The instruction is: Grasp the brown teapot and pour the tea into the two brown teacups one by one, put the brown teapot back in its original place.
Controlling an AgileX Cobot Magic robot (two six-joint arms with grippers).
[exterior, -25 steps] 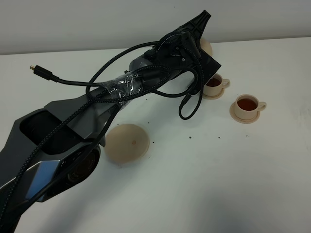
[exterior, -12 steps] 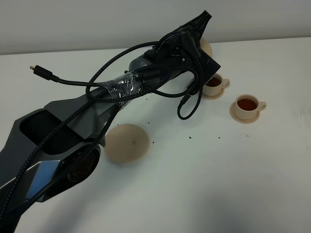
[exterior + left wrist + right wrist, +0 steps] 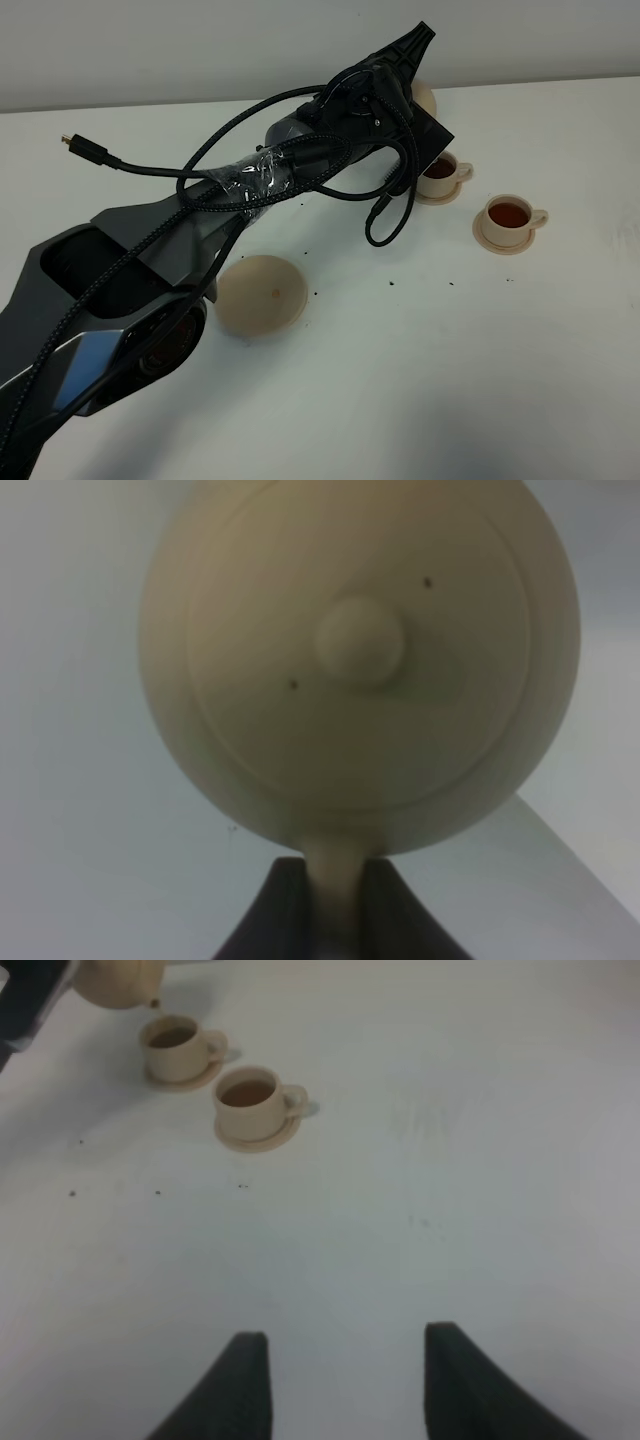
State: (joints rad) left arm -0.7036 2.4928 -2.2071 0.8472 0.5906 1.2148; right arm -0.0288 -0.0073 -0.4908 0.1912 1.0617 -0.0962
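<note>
My left gripper is shut on the handle of the brown teapot, whose domed lid and knob fill the left wrist view. In the exterior high view the teapot is mostly hidden behind the left arm, held up beside the farther, left teacup. The right wrist view shows its spout over that cup. The second teacup stands to the right on its saucer, also in the right wrist view. Both cups hold dark tea. The flat round saucer lies bare at centre left. My right gripper is open over bare table.
The white table carries a few dark specks near the middle. A black cable with a plug hangs from the left arm over the table's left side. A pale wall runs along the far edge.
</note>
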